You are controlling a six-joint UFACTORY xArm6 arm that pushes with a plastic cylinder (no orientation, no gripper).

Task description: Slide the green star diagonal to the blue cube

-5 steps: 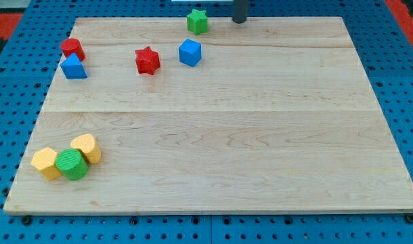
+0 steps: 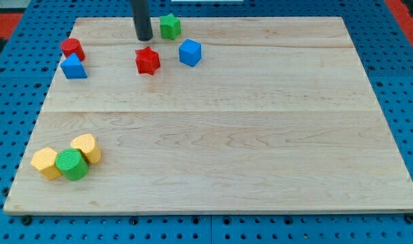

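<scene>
The green star (image 2: pixel 169 26) lies near the top edge of the wooden board (image 2: pixel 261 135), up and to the left of the blue cube (image 2: pixel 190 52). My tip (image 2: pixel 145 37) is just left of the green star and above the red star (image 2: pixel 147 60). A small gap shows between the tip and the green star.
A red block (image 2: pixel 72 48) and a blue block (image 2: pixel 74 67) sit at the upper left. Two yellow blocks (image 2: pixel 45 163) (image 2: pixel 87 148) and a green cylinder (image 2: pixel 72 165) cluster at the lower left.
The green star has slid left along the top edge. My tip has moved from the star's right side to its left and a little down.
</scene>
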